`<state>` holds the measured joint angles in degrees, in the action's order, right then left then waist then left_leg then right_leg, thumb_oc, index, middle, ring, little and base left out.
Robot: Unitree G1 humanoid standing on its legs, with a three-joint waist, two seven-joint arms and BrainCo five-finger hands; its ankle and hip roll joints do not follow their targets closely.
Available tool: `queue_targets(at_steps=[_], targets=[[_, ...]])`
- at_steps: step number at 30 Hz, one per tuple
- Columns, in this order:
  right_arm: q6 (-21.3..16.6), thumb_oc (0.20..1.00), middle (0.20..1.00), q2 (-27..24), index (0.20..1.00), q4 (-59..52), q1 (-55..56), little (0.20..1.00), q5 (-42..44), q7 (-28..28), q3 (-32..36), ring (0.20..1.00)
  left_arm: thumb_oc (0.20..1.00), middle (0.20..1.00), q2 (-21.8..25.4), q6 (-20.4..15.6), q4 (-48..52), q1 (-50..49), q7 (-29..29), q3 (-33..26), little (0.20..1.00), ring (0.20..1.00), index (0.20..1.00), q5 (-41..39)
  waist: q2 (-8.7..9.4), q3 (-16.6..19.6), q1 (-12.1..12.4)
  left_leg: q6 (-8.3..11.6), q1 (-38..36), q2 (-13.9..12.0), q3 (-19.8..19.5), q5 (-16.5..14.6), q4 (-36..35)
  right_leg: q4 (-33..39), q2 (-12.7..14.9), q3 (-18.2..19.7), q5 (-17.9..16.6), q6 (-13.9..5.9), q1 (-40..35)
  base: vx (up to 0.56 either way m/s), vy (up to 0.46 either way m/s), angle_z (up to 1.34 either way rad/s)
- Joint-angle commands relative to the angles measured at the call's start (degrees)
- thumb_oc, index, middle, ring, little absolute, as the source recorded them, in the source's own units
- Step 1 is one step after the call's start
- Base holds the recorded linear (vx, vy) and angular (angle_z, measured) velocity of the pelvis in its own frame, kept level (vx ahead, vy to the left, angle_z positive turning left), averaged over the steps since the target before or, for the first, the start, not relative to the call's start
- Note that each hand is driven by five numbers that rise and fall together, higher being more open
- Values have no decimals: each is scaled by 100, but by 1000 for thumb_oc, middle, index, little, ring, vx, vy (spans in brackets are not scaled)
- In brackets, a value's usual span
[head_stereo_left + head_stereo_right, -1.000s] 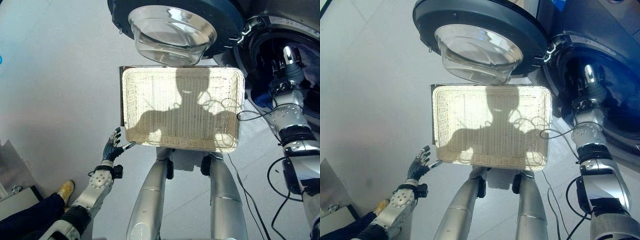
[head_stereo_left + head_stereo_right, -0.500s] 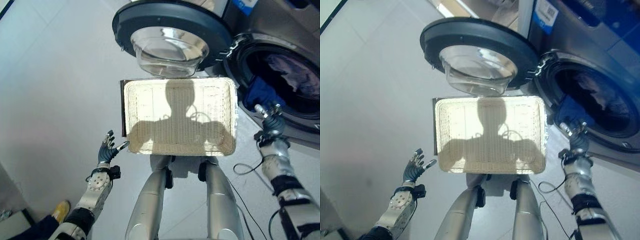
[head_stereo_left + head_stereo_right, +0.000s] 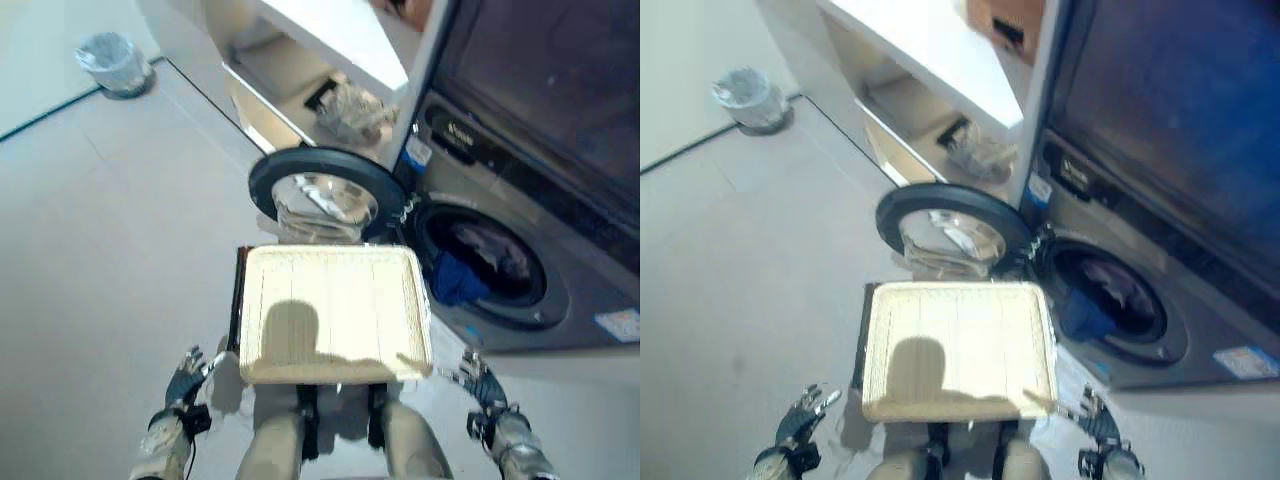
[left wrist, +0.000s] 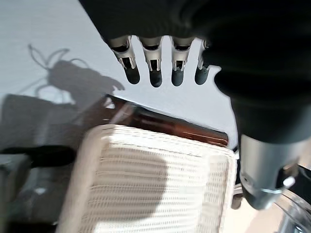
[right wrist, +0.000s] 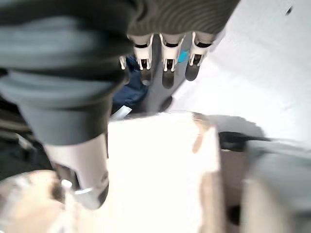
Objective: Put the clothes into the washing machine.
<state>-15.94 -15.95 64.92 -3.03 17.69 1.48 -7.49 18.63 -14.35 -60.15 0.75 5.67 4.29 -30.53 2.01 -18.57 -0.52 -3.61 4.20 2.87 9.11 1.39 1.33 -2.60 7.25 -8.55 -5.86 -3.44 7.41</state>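
Fingers: we see both hands' fingers straight and spread, gripping nothing.
Washing machine: far right, its door swung open to the left so the drum can take laundry.
Basket: just in front of us, near the drum mouth, and we find no clothes in it.
Clothes: a blue piece hangs over the drum's lip; we judge loading nearly done.
Left hand: low, near left of the basket, free.
Right hand: low, near right, free.

Head pair overhead; wrists close
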Motion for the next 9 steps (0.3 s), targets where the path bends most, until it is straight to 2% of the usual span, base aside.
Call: queue_targets(at_steps=[1, 2, 4, 5, 9], targets=[[160, 1000, 1000, -112, 1000, 96, -153, 1000, -661, 156, -298, 1000, 1000, 1000, -161, 60, -80, 114, 316, 414, 1000, 1000, 1000, 711, -206, 360, 109, 308, -125, 21, -170, -185, -17, -335, -38, -72, 316, -326, -243, 88, -157, 4], [333, 1000, 1000, 2, 1000, 210, -135, 1000, -787, 246, -374, 1000, 1000, 1000, -248, 142, -271, 110, 322, 519, 1000, 1000, 1000, 828, -210, 541, 120, 318, -315, -4, -260, -139, -199, -284, -90, -83, 357, -301, -390, 65, -97, 13], [377, 1000, 1000, 29, 1000, 232, -128, 1000, -860, 288, -392, 1000, 1000, 1000, -268, 152, -316, 103, 318, 543, 1000, 1000, 1000, 831, -212, 577, 117, 321, -365, -8, -286, -126, -244, -272, -106, -81, 370, -293, -428, 56, -117, 17], [525, 1000, 1000, 175, 1000, 320, -77, 1000, -836, 416, -543, 1000, 1000, 1000, -394, 257, -548, 91, 273, 570, 1000, 1000, 1000, 831, -208, 798, 142, 339, -574, -19, -416, -34, -489, -136, -185, -101, 401, -243, -658, 55, -177, 10], [670, 1000, 1000, 304, 1000, 373, -36, 1000, -889, 488, -626, 1000, 1000, 1000, -495, 323, -765, 69, 194, 575, 1000, 1000, 1000, 838, -179, 991, 158, 383, -679, -33, -639, 42, -633, 83, -352, -53, 436, -155, -917, 26, -191, 15]])
